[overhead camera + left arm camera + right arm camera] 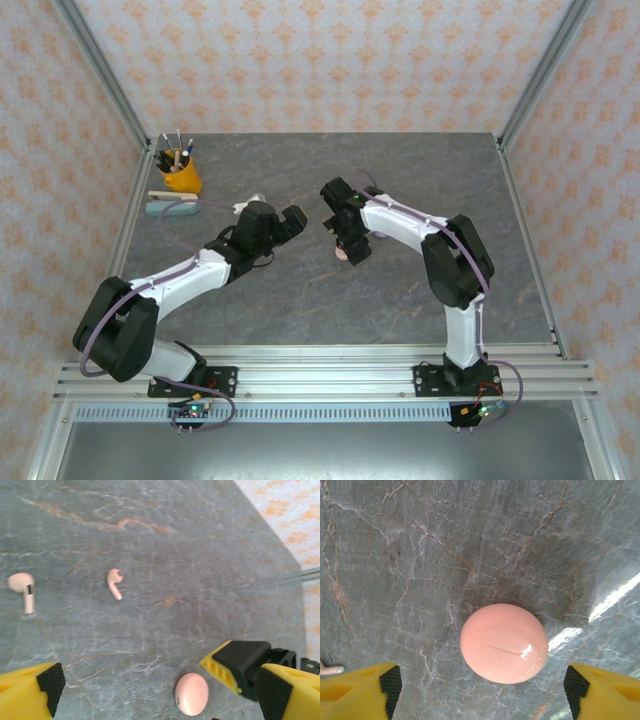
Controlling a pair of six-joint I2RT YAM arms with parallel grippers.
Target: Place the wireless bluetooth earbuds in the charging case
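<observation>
Grey marble table (395, 555): pink case (503, 643) lies between the spread right gripper (481, 684), untouched.
Left gripper (160, 690) gapes empty near two earbuds (115, 582); a cropped pale tip (330, 669) is perhaps another's stem.

A robot test cell, mocked up as a homely desk: aluminium frame posts (105, 70) hold floral-wallpaper panels (320, 60) around a grey marble-look tabletop (330, 300), with a yellow pen cup (181, 178) and robot arms (190, 275) bolted to slotted rails (330, 378).
</observation>
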